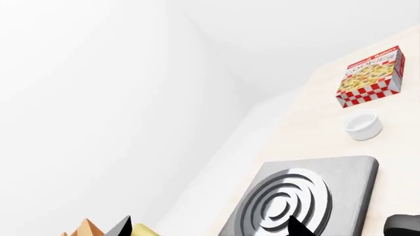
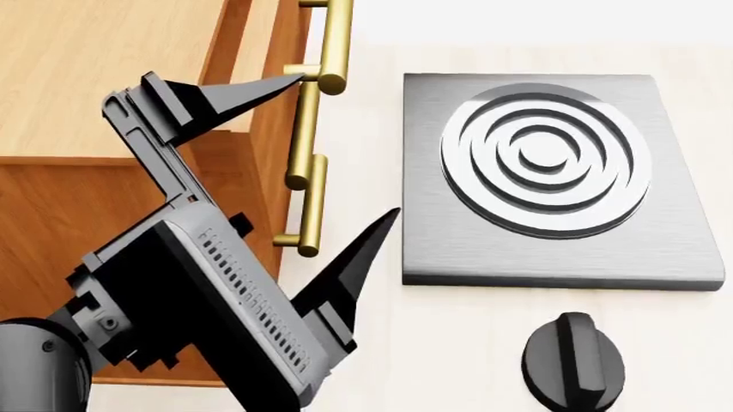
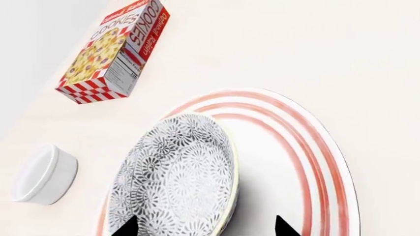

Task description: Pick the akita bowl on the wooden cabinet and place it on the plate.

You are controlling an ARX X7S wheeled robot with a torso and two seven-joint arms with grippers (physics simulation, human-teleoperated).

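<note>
In the right wrist view the akita bowl (image 3: pixel 177 177), white with dark floral speckle, is inside the red rings of the plate (image 3: pixel 308 162), with a shadow under its rim. My right gripper (image 3: pixel 204 227) is open. One fingertip is over the bowl's inside and the other is outside the rim, over the plate. In the head view my left gripper (image 2: pixel 349 146) is open and empty beside the brass handles (image 2: pixel 307 163) of the wooden cabinet (image 2: pixel 92 77). The bowl and plate are out of the head view.
A grey hob slab with concentric rings (image 2: pixel 538 163) lies right of the cabinet, with a black knob (image 2: pixel 572 360) in front of it. A cookie box (image 3: pixel 115 51) and a plain white cup (image 3: pixel 45 174) lie on the pale counter beyond the plate.
</note>
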